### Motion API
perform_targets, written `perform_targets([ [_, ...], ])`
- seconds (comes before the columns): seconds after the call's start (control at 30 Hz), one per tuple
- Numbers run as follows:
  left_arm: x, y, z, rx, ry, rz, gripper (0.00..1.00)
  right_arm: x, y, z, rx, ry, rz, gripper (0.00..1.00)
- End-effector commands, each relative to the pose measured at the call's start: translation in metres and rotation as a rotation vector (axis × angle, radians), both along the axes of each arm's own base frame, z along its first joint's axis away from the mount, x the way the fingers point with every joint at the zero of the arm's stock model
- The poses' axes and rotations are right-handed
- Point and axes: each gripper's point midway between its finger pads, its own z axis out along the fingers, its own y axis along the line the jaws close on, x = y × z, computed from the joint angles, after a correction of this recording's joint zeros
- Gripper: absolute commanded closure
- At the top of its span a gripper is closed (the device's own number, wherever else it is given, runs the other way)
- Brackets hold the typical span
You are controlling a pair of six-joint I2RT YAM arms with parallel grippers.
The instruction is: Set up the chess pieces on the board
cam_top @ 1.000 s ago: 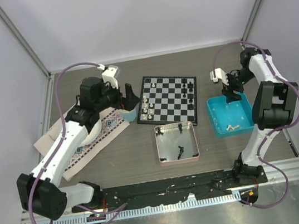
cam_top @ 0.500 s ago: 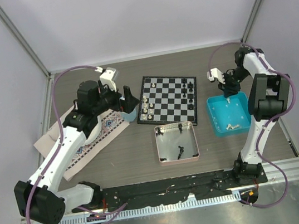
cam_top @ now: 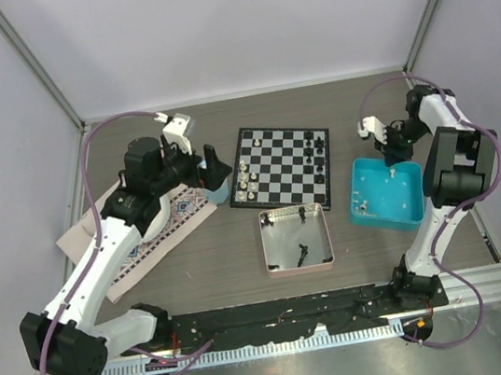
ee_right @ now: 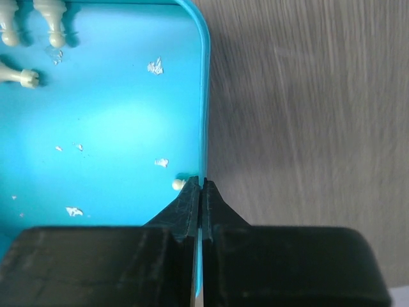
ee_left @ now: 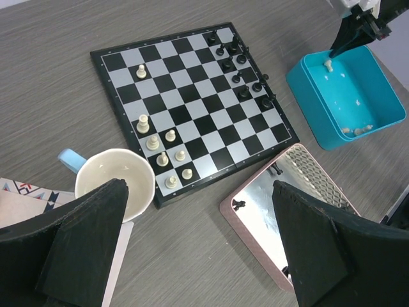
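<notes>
The board (cam_top: 281,169) lies mid-table, with off-white chess pieces (cam_top: 248,180) on its left squares and black ones (cam_top: 316,147) on its right. More off-white pieces (ee_right: 51,25) lie in the blue tray (cam_top: 385,194). My right gripper (ee_right: 202,185) is shut on that tray's wall (ee_right: 206,96), one finger inside and one outside. A small off-white piece (ee_right: 179,184) sits beside the inner finger. The tray sits skewed. My left gripper (ee_left: 198,243) hangs open above the table, left of the board (ee_left: 192,109), holding nothing.
A pink tray (cam_top: 294,238) in front of the board holds a few black pieces (cam_top: 302,254). A cream cup (ee_left: 115,182) with a blue handle stands by the board's left corner, on a patterned cloth (cam_top: 158,230).
My right gripper has shut on the blue tray's far wall, and the tray has turned. The left arm drew back slightly, still open.
</notes>
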Motion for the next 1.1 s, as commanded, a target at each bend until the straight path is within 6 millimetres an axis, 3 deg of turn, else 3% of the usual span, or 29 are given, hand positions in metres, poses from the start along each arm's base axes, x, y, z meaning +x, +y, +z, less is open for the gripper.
perform_targets([
  [0.0,-0.007,-0.002,0.015,-0.042,-0.043,-0.016,0.00,-0.012,-0.024,0.028,-0.016,-0.024,-0.243,0.99],
  [0.07,-0.009,-0.002,0.017,-0.051,-0.043,-0.015,0.00,-0.018,-0.030,0.035,0.000,-0.004,-0.439,0.99],
  [0.3,-0.008,-0.002,0.022,-0.066,-0.054,-0.012,0.00,-0.025,-0.063,0.032,0.027,-0.041,-1.074,0.99],
  [0.5,-0.005,-0.005,0.026,-0.083,-0.054,-0.012,0.00,-0.039,-0.070,0.020,0.070,-0.104,-1.379,0.97],
  [0.57,-0.003,-0.007,0.026,-0.086,-0.047,-0.010,0.00,-0.040,-0.073,0.021,0.089,-0.117,-1.473,0.92],
  [0.7,0.001,-0.010,0.028,-0.102,-0.047,-0.011,0.00,-0.039,-0.068,0.021,0.178,-0.094,-1.522,0.78],
  [0.83,0.003,-0.012,0.030,-0.106,-0.042,-0.014,0.01,-0.037,-0.067,0.048,0.203,-0.140,-1.485,0.51],
  [0.9,0.005,-0.013,0.030,-0.107,-0.041,-0.015,0.00,-0.035,-0.067,0.072,0.199,-0.200,-1.421,0.47],
  [1.0,0.006,-0.016,0.034,-0.124,-0.046,-0.024,0.00,-0.034,-0.049,0.094,0.241,-0.220,-1.234,0.45],
  [1.07,0.006,-0.020,0.039,-0.148,-0.053,-0.042,0.00,-0.031,-0.019,0.099,0.354,-0.192,-1.073,0.44],
])
